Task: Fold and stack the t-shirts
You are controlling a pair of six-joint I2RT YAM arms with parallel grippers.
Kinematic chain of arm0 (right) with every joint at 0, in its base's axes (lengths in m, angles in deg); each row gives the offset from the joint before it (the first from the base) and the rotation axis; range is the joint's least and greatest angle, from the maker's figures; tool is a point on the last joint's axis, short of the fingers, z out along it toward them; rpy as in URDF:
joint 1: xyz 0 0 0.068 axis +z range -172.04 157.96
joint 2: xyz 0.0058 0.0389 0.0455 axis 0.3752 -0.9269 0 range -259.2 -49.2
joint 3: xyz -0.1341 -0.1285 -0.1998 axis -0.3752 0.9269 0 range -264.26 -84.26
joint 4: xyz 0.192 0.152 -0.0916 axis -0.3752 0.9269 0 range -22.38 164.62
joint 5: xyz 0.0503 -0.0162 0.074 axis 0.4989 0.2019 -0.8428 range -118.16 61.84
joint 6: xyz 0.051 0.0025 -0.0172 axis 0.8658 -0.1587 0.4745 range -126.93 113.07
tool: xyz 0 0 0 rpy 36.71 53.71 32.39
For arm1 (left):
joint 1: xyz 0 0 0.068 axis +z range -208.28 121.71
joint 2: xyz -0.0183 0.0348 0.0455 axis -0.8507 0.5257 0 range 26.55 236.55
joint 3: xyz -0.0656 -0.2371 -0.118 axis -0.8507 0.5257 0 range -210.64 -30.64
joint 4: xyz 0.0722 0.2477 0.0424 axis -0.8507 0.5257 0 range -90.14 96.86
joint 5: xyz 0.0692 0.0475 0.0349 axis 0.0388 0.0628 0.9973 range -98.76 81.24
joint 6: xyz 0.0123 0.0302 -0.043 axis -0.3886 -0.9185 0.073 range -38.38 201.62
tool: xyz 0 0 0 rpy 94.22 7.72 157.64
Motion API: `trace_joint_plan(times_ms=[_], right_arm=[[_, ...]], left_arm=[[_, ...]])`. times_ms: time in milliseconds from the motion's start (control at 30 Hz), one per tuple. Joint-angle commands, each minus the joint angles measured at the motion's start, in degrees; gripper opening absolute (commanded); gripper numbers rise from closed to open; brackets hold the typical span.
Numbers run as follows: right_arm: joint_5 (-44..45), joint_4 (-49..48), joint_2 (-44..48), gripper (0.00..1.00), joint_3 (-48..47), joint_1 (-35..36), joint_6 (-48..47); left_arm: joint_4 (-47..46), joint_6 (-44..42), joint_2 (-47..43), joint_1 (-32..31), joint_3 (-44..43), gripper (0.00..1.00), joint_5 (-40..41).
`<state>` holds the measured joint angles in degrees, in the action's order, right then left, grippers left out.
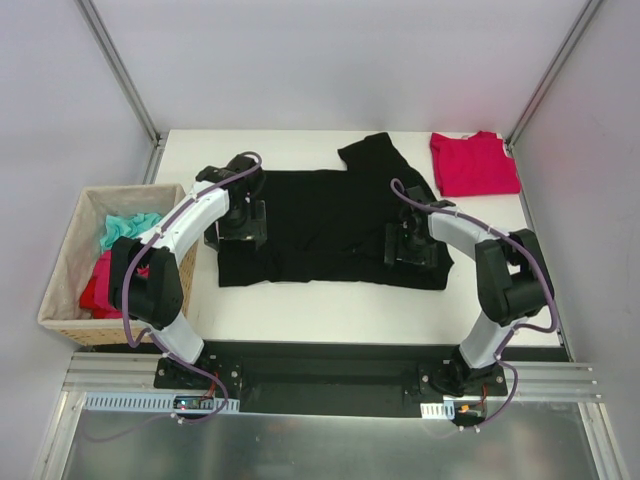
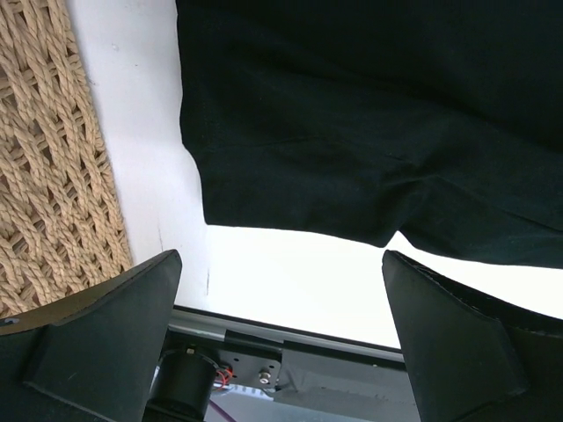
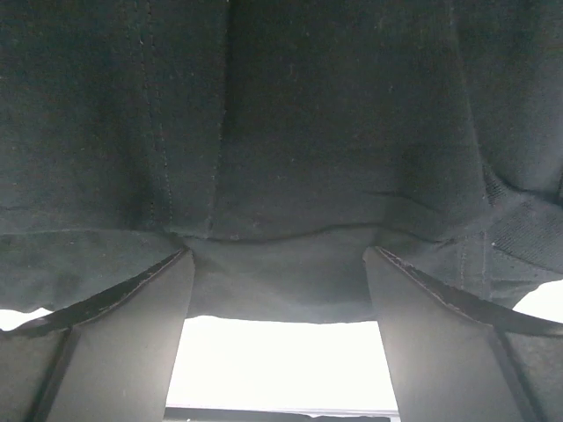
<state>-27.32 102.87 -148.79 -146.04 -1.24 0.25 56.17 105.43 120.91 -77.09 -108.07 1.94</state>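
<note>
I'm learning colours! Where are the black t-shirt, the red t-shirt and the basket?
black t-shirt (image 1: 320, 225), top view, middle of its body
red t-shirt (image 1: 473, 165), top view, middle of the cloth
woven basket (image 1: 60, 275), top view, its left wall

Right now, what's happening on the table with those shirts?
Both arms are at the black t-shirt, spread out in the middle of the table. The left gripper is open at its left edge, holding nothing; the right gripper is open over its right side. The red t-shirt lies folded at the far right corner. More clothes sit in the basket on the left.
</note>
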Motion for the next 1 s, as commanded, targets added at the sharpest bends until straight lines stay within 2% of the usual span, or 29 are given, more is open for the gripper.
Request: trace_joint_plan(times_ms=[0, 333, 967], right_arm=[[-3.04, -1.84, 1.68, 0.83, 3.33, -2.59, 1.26], [-8.05, -3.87, 6.68, 0.83, 10.27, -7.96, 2.93], [-2.08, -0.27, 17.67, 0.84, 19.76, -12.97, 2.49]], left_arm=[[1.78, 1.59, -1.55, -0.53, -2.46, 0.99, 1.08], [1.87, 1.50, -1.38, -0.53, -3.69, 0.99, 0.64], [1.69, 1.94, -1.29, -0.62, -4.22, 0.99, -1.91]])
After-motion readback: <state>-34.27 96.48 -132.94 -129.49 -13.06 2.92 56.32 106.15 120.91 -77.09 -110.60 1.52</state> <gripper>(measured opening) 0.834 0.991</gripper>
